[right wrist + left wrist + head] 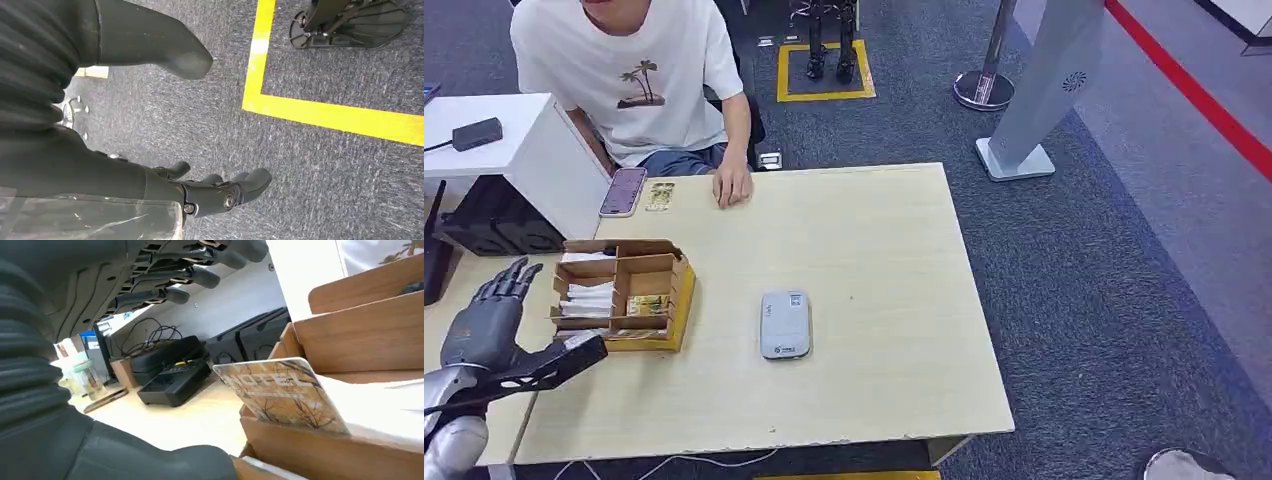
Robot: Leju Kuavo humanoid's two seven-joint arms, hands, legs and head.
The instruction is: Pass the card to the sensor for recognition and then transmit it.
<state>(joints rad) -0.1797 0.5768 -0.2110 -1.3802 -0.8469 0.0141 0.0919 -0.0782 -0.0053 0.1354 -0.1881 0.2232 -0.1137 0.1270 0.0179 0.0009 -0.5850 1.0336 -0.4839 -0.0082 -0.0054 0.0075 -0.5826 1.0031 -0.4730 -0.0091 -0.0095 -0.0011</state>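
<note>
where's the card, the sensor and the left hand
card (280, 392): left wrist view, middle of its printed face.
sensor (785, 324): head view, centre of its grey top.
left hand (486, 312): head view, back of the hand.

Card (282, 395): "HOTEL" is printed in pale capitals across its gold face (seen slanted in the left wrist view).
Sensor (785, 324): small marks are carried, too small to be read.

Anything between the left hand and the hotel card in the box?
Nothing visible: the left hand hovers open beside the wooden organizer box, and the hotel card stands up out of its compartment, unobstructed.
</note>
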